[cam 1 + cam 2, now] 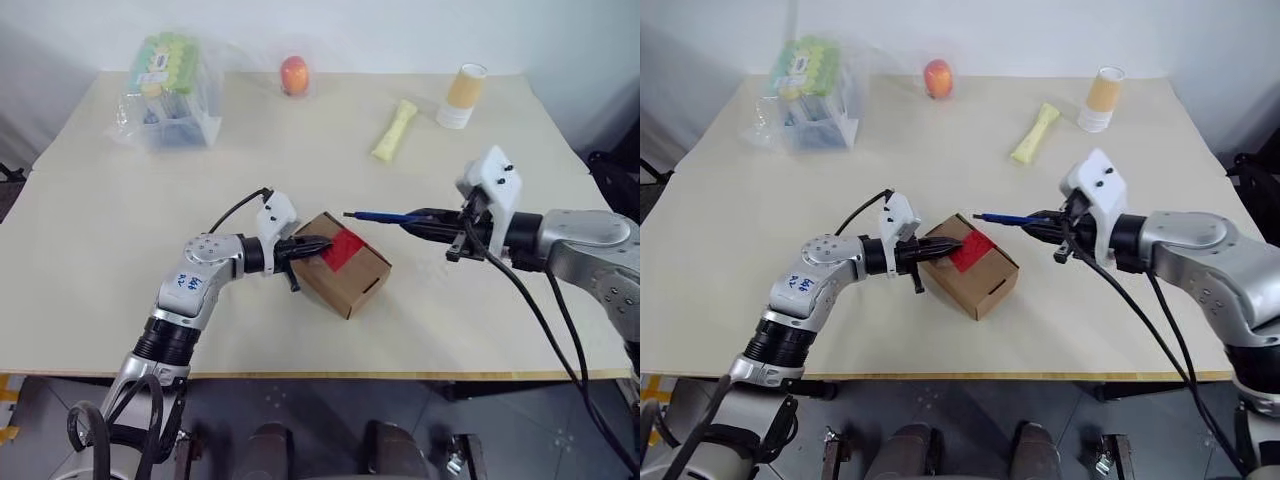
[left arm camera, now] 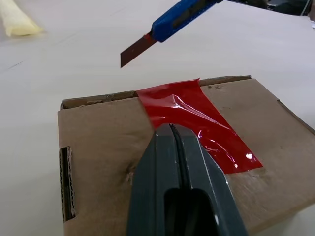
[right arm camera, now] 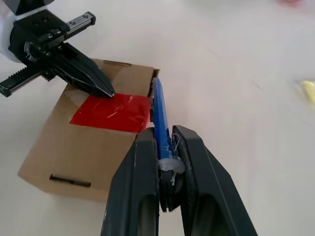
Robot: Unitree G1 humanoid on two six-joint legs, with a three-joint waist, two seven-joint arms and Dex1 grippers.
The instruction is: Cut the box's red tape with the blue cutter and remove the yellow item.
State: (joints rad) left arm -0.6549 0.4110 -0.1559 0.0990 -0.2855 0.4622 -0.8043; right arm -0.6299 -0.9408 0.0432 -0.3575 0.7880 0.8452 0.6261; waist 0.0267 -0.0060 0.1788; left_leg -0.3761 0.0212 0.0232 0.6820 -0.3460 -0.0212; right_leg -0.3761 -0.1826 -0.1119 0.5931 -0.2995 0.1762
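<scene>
Box (image 1: 345, 270) under pressed-together left hand (image 1: 325, 243); right hand (image 1: 412, 218) pinching blue cutter (image 1: 380, 215).

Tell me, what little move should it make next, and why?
Probably bring the blue cutter down onto the red tape. The right gripper holds it above the box, blade out, while the shut left gripper presses the top.

Pale beige table (image 1: 120, 250) with light wood front edge; plain white wall (image 1: 400, 30) behind it; grey floor (image 1: 330, 410) below the front edge; even, soft light overall
</scene>
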